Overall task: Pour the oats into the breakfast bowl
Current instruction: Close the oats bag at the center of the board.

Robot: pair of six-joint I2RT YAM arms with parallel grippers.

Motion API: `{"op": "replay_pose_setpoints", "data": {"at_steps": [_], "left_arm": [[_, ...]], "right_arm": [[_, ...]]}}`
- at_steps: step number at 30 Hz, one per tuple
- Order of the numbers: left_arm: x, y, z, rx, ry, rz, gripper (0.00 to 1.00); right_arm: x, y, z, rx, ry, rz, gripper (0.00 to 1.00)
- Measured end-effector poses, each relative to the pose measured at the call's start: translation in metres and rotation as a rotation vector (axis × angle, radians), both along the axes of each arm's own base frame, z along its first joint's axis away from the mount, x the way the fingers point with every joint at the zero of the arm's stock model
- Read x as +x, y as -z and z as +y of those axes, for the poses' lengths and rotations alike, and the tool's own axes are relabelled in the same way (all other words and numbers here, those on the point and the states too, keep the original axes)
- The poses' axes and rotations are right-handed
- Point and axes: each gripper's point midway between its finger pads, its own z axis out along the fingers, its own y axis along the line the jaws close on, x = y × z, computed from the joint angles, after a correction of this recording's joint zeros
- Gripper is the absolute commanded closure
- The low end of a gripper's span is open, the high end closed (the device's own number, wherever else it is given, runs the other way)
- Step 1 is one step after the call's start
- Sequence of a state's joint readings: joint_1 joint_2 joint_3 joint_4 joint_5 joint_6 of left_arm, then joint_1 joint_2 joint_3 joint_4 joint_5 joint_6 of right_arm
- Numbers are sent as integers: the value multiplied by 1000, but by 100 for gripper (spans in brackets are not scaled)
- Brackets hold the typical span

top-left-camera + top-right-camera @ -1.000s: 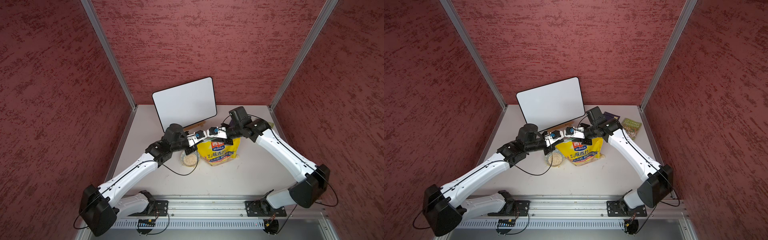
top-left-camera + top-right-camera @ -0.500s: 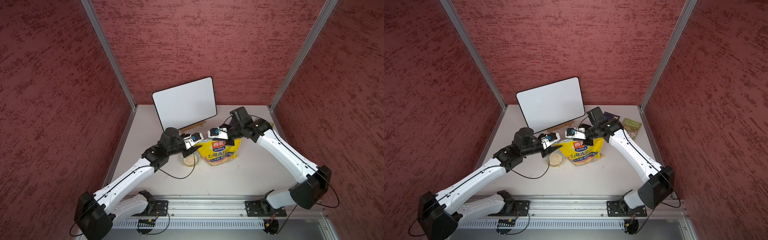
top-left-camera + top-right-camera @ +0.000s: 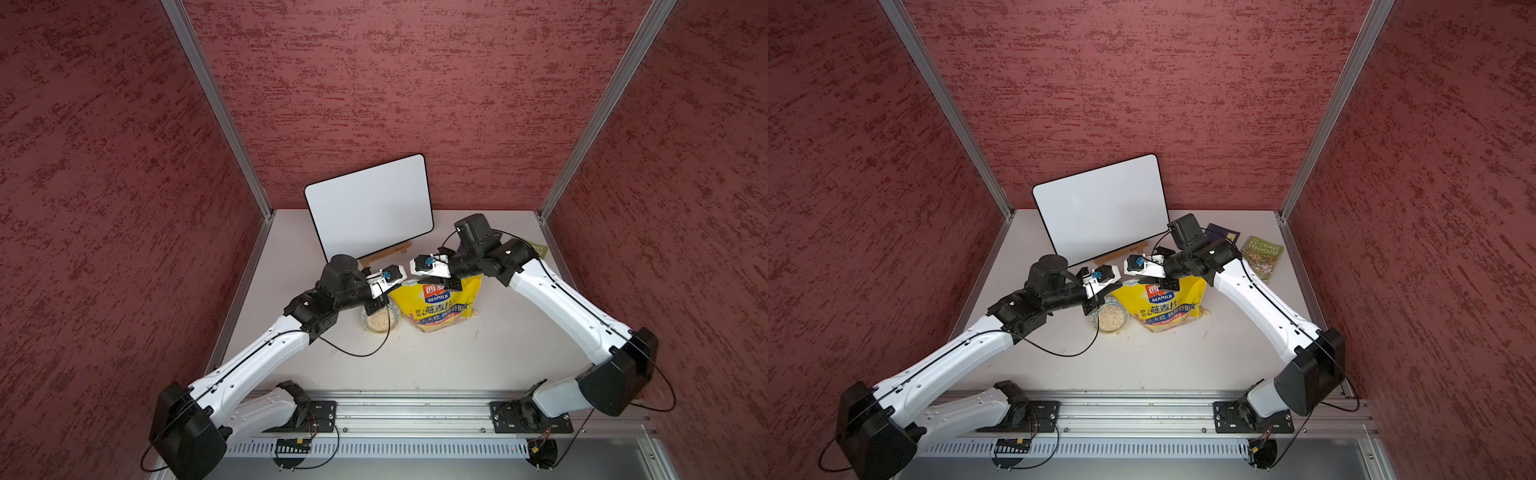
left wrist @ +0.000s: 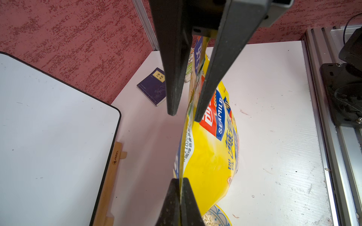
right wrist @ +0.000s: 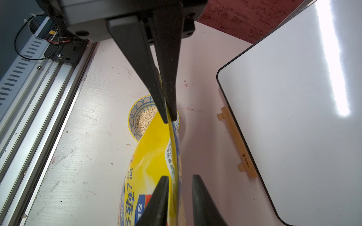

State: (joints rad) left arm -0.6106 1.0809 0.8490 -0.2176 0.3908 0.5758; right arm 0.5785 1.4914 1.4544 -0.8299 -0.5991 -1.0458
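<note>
The yellow oats bag (image 3: pixel 436 307) stands on the table, leaning back, right beside the breakfast bowl (image 3: pixel 376 320). The blue-rimmed bowl (image 5: pixel 135 117) holds a heap of pale oats (image 5: pixel 146 119). My left gripper (image 4: pixel 181 181) is shut on the bag's top edge (image 4: pixel 188 121) at the end over the bowl. My right gripper (image 5: pixel 180 177) is open, and the same thin edge runs between its fingers (image 5: pixel 162 187) without being pinched. In both top views the two grippers (image 3: pixel 397 284) (image 3: pixel 417 276) almost meet above the bag (image 3: pixel 1163 307). The bag's upper corner hides part of the bowl.
A whiteboard (image 3: pixel 370 208) on a wooden stand (image 4: pixel 111 176) leans at the back. A purple book (image 3: pixel 1223 235) and a green book (image 3: pixel 1262 257) lie at the back right. A few flakes lie around the bowl. An aluminium rail (image 3: pixel 415 411) runs along the table's front edge.
My left arm moved slightly to the left and is still at the bag's top edge. The right arm has stayed at the bag.
</note>
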Motion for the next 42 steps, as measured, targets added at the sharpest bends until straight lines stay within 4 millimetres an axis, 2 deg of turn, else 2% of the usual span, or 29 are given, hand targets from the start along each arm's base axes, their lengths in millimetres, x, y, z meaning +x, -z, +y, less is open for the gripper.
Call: {"op": "replay_pose_setpoints", "data": {"at_steps": [1,2,4,6,7,9,10,12,15,18,21,25,27,30,35,36,39,41,42], "left_arm": [[0,0,0,-1,0,0,100],[0,0,0,-1,-1,1,93],[1,0,1,0,-6,4,73],[2,-1,1,-5,-12,4,61],[2,-1,2,-5,-15,2,57],[3,-1,2,-5,-20,-3,56],[4,1,4,-4,-28,-4,57],[3,7,6,4,-40,2,66],[3,16,9,13,-54,22,85],[5,13,12,10,-67,9,100],[5,13,13,10,-69,9,100],[4,13,12,7,-63,10,100],[3,13,11,3,-55,12,100],[3,12,11,1,-51,13,100],[3,13,12,3,-55,16,100],[3,13,12,2,-54,16,100],[3,13,12,2,-54,16,100],[3,13,12,1,-52,16,100],[2,13,12,0,-51,16,100]], "right_arm": [[1,2,1,-2,0,6,98],[1,4,2,-4,1,15,100],[1,5,3,-6,-5,10,100],[1,5,3,-7,-5,9,100],[2,5,3,-7,-5,8,100],[2,5,3,-7,-4,8,100],[2,5,3,-7,-4,9,100],[2,5,3,-7,-4,9,99],[1,5,3,-6,-4,10,96],[1,5,4,-5,-2,15,88],[1,3,6,5,0,16,79],[-2,0,14,22,-12,6,77],[-4,-2,19,30,-21,1,81],[-5,-1,23,36,-27,8,100],[-4,2,25,30,-37,0,100],[-3,2,24,27,-37,-3,100],[0,3,21,19,-30,-14,85],[3,6,16,-1,-18,-20,82],[5,8,13,-14,-7,-25,84]]}}
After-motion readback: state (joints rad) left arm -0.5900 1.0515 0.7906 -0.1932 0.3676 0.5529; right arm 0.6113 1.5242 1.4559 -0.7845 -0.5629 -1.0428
